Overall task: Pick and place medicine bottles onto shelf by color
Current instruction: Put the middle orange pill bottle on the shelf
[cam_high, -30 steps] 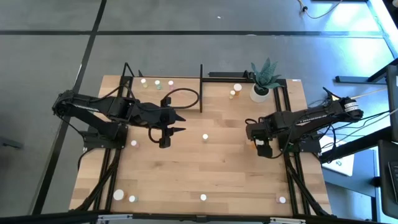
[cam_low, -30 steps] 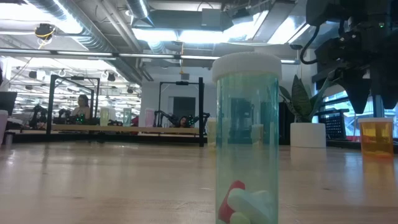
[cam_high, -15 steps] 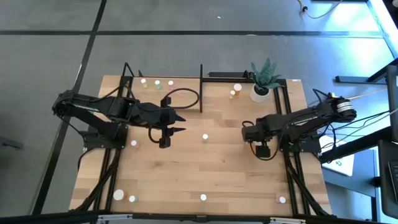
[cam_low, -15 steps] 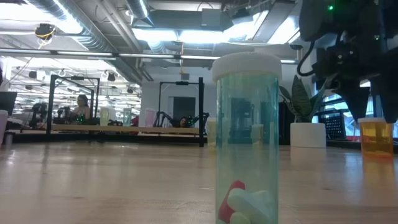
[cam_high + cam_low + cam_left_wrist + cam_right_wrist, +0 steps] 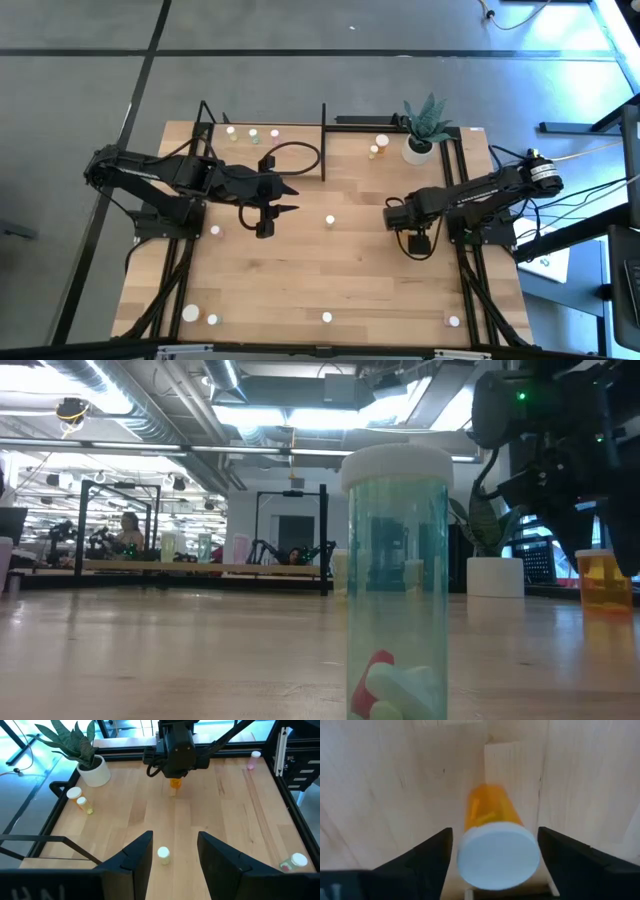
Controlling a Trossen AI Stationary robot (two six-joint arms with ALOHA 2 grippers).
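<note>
Wooden table seen from overhead, right gripper hiding its target; the right wrist view shows an upright orange bottle between its wide-open fingers, not gripped. Left gripper hovers left of center, fingers partly open and empty.

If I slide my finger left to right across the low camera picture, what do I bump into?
Big clear bottle with a white cap → white plant pot → orange bottle, where the right gripper hangs.
</note>
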